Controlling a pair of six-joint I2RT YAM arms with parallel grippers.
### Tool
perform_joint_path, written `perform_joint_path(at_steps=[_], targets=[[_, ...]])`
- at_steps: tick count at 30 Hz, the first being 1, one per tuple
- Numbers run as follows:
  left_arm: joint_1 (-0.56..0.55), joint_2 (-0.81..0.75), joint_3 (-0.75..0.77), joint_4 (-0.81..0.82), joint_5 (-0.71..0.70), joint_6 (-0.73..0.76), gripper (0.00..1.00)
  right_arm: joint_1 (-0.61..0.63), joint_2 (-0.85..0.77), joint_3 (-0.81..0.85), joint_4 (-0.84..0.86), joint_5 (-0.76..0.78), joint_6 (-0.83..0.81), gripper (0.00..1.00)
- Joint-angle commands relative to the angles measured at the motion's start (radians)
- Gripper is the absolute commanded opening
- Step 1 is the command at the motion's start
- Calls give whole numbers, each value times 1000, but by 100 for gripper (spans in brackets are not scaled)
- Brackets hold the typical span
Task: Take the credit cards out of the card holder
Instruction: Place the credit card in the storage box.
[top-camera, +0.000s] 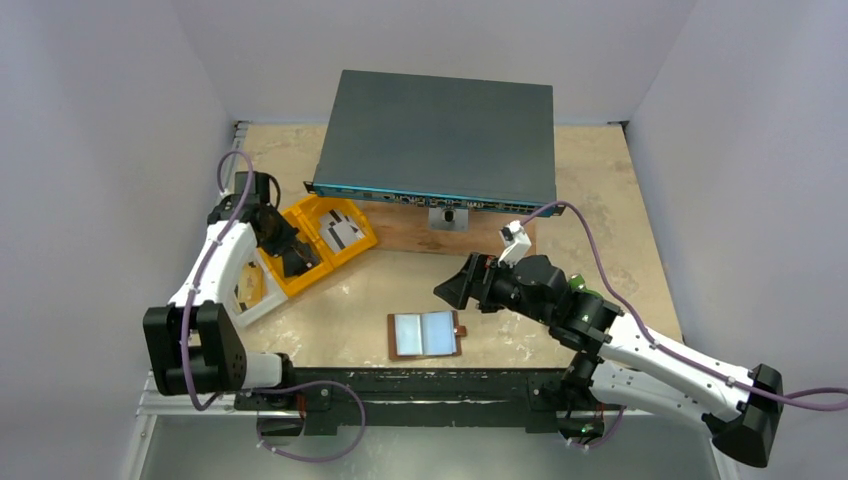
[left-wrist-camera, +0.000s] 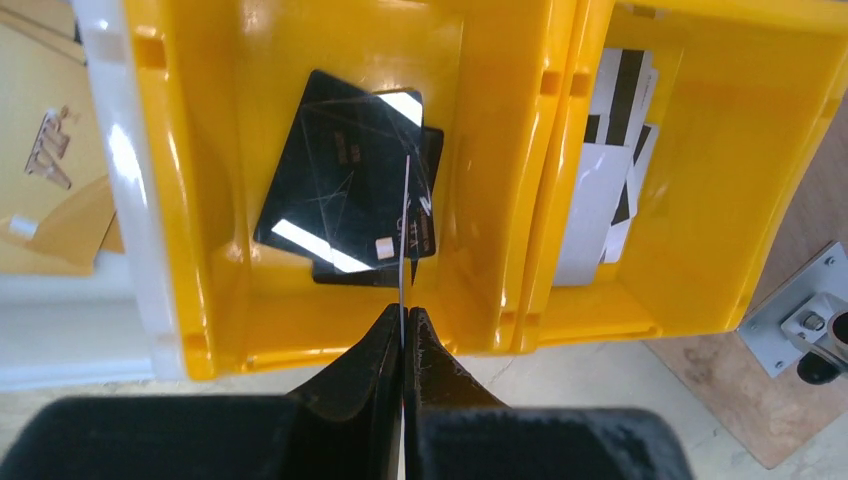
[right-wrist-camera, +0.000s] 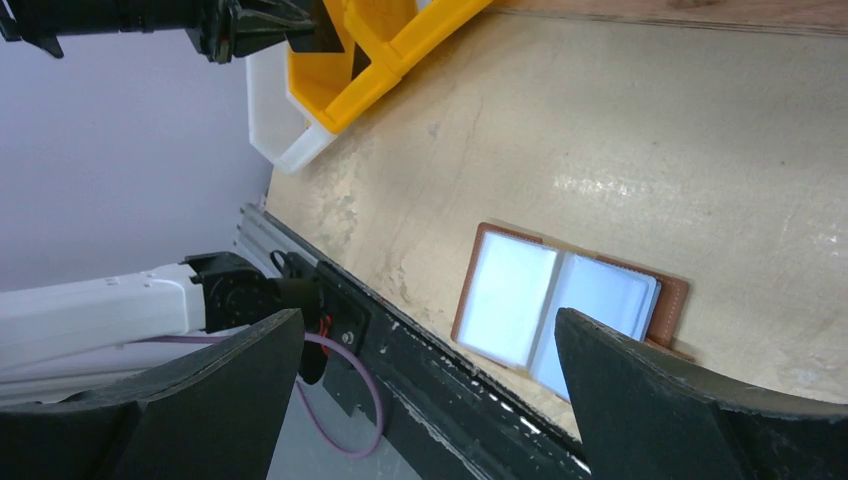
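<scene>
The brown card holder (top-camera: 425, 334) lies open on the table near the front edge, its pale blue pockets up; it also shows in the right wrist view (right-wrist-camera: 560, 300). My left gripper (top-camera: 298, 262) (left-wrist-camera: 404, 315) is shut on a thin credit card (left-wrist-camera: 405, 230), seen edge-on, over the left compartment of the yellow tray (left-wrist-camera: 520, 200). Black cards (left-wrist-camera: 340, 190) lie in that compartment. White-grey striped cards (left-wrist-camera: 610, 170) lie in the right compartment. My right gripper (top-camera: 450, 288) (right-wrist-camera: 425, 320) is open and empty, above the table just behind the card holder.
A dark grey network switch (top-camera: 440, 135) sits on a wooden board (top-camera: 400, 235) at the back. A white tray (top-camera: 250, 300) lies beside the yellow tray (top-camera: 330, 262). A metal bracket (left-wrist-camera: 800, 320) stands by the board. The black front rail (top-camera: 420, 385) runs below the holder.
</scene>
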Motion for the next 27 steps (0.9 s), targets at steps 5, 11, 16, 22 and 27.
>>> perform_joint_path(at_steps=[5, 11, 16, 22, 27], targets=[[56, 119, 97, 109, 114, 68, 0, 1, -30, 38, -49, 42, -24, 99], [63, 156, 120, 99, 129, 79, 4, 1, -48, 23, -49, 49, -16, 99], [64, 124, 127, 63, 100, 93, 35, 1, -43, 27, -56, 51, -22, 99], [64, 55, 139, 1, 47, 113, 63, 1, -39, 27, -55, 55, -23, 99], [64, -37, 114, -55, -13, 118, 73, 1, -34, 25, -54, 65, -23, 99]])
